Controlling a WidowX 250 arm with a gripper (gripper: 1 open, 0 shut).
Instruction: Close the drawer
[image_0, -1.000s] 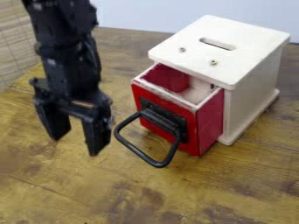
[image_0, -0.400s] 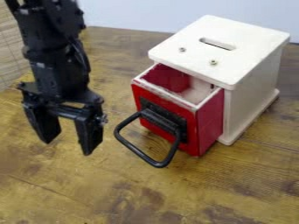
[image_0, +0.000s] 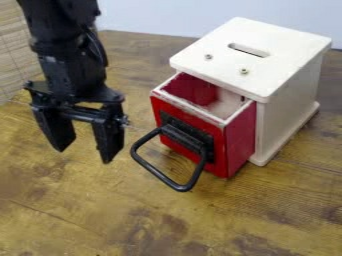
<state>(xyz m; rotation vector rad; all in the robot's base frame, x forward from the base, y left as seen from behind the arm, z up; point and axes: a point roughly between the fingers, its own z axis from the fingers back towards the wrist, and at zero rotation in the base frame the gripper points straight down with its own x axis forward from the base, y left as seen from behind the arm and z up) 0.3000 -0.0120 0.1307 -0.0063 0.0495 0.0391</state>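
- Out from the front of the cabinet (image_0: 287, 110), the red drawer (image_0: 241, 140) is standing partly open, its box and pale rim showing under the cabinet's top.
- On the near side of the cabinet, the black handle (image_0: 183, 188) is sticking out from the drawer front, its loop reaching away from the cabinet over the table (image_0: 80, 215).
- Across from the cabinet's drawer side, beyond the handle, the tool (image_0: 82, 132) is hanging with its two fingers spread wide and pointing down. It is holding nothing and is not touching the handle or the drawer.
- The step in hand, as I am judging it, is the approach: the tool is needing a good place in front of the cabinet before any pushing is starting.
- The next move is calling for the tool to be lining up with the drawer front, on the side facing away from the cabinet, and then to be pressing steadily toward the cabinet along the drawer's own line.
- Since closing is only asking for a push, the tool is probably not needing to grip the handle; contact on the front or on the handle could be doing the job.
- The handle loop is posing the main risk on this side of the cabinet: a finger could be catching in it, or an off-centre push could be twisting the drawer or turning the cabinet.
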